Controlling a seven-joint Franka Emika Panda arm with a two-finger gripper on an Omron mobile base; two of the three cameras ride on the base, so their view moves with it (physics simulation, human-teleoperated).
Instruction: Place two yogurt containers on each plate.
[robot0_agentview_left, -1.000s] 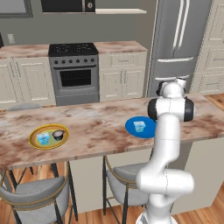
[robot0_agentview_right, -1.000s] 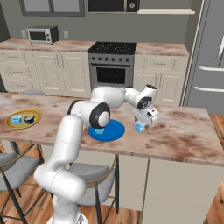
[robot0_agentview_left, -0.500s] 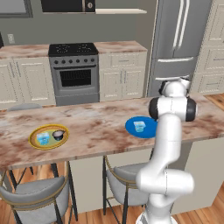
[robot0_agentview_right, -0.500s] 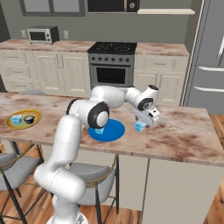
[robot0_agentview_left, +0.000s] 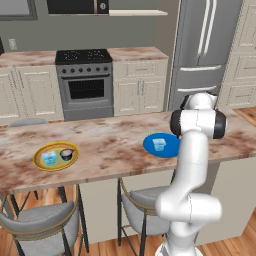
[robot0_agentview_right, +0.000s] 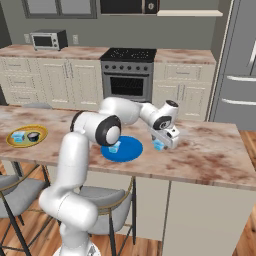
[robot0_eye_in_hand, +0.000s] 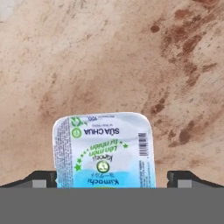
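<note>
Fourth yogurt cup (robot0_eye_in_hand: 104, 151), pale blue with a printed white foil lid, sitting on the marble counter (robot0_agentview_right: 210, 155) just beside the blue plate (robot0_agentview_right: 127, 150), on the side away from the yellow plate. Seen from the hand camera, positioned between the two dark fingertips (robot0_eye_in_hand: 43, 178), one tip at each side of the cup, neither clearly touching it. Gripper (robot0_agentview_right: 161, 145) spread to its full width, lowered around this cup and closed on nothing. On the blue plate, one pale-blue translucent yogurt cup (robot0_agentview_left: 159, 144) standing near the middle. Far along the counter from the blue plate, on the stools' side, yellow-rimmed plate (robot0_agentview_left: 56, 156) carrying two containers side by side: another pale-blue cup (robot0_agentview_left: 49, 158) and a dark round cup with a whitish top (robot0_agentview_left: 67, 154). Behind the counter, well apart from the blue plate, a steel range (robot0_agentview_left: 85, 82) set among cream cabinets. Grey stool (robot0_agentview_left: 37, 223) tucked under the counter edge below the yellow-rimmed plate.
</note>
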